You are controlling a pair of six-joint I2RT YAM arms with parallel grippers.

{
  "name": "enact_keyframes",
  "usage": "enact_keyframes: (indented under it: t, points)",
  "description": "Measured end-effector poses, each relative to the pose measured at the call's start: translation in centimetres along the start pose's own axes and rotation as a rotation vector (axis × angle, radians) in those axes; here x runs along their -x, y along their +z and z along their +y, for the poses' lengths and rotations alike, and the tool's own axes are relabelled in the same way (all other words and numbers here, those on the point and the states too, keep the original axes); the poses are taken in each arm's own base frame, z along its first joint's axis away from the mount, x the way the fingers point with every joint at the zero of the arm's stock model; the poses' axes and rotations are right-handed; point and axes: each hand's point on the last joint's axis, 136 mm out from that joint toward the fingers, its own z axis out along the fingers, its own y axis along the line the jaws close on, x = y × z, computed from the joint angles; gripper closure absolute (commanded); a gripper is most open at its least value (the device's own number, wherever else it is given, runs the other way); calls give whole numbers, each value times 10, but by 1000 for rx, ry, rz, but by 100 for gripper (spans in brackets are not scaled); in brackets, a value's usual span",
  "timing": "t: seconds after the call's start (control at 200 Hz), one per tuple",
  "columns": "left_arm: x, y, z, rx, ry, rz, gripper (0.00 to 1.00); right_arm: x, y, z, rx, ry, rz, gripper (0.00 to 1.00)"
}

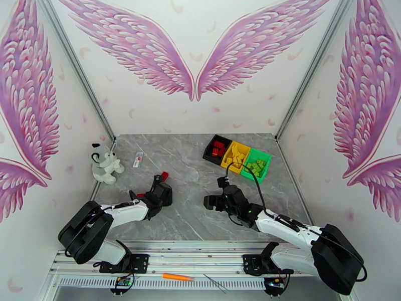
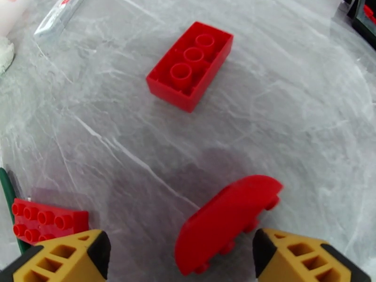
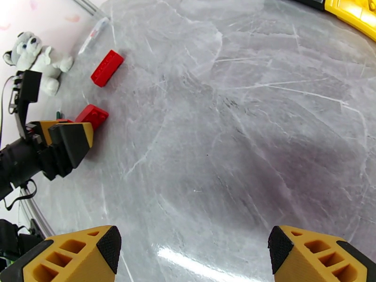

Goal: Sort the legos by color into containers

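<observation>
Here, three bins are seen in a row at the far right of the table (image 1: 190, 216): a black bin (image 1: 208, 146) on the left, a yellow bin (image 1: 229, 166) in the middle and a green bin (image 1: 267, 166) on the right, each touching the next. Red legos (image 1: 217, 146) are held in the black one, yellow legos (image 1: 235, 156) in the yellow one and green legos (image 1: 257, 168) in the green one.

Three red pieces are left on the table's left half, well apart from the bins. A red brick (image 2: 190, 66) is laid upside down, its hollow tubes facing up, just beyond the left gripper (image 2: 181, 262). That gripper's fingers (image 2: 61, 259) are spread wide. A curved red piece (image 2: 225, 222) is seen tilted between them, close to the right finger and clear of the left one; whether it is touched cannot be told. A red plate (image 2: 47, 221), studs up, is placed just outside the left finger.

The right gripper (image 3: 192, 259) is held over bare table near the middle, fingers wide, with nothing between them.

A plush dog (image 1: 105, 164) is seated at the far left edge, and a small tube (image 1: 138, 159) is laid just to its right.
</observation>
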Motion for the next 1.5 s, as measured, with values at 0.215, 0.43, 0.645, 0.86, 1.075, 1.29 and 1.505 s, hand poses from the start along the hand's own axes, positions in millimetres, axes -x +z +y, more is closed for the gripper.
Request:
enact_keyframes:
  t: [0.215, 0.43, 0.645, 0.86, 1.075, 1.29, 1.505]
  points:
    - [5, 11, -11, -33, -4, 8, 32, 3, -2, 1, 0, -1, -13, 11]
    - [8, 13, -17, -53, 8, 10, 47, 4, -3, 0, -4, -2, -20, 11]
    - [11, 12, -26, -90, 21, 15, 66, 6, -3, -2, -18, -1, -29, 11]
    - [14, 6, -46, -176, 29, 30, 74, 8, -5, -12, -70, 0, -46, 10]
    - [38, -10, -91, -355, 23, 12, 76, 22, -17, -32, -151, 28, -99, 9]
    - [107, -22, -163, -585, -6, -82, 77, 28, -31, -47, -194, 64, -148, 9]
    - [168, -10, -233, -753, -24, -161, 77, 19, -44, -58, -214, 82, -160, 8]
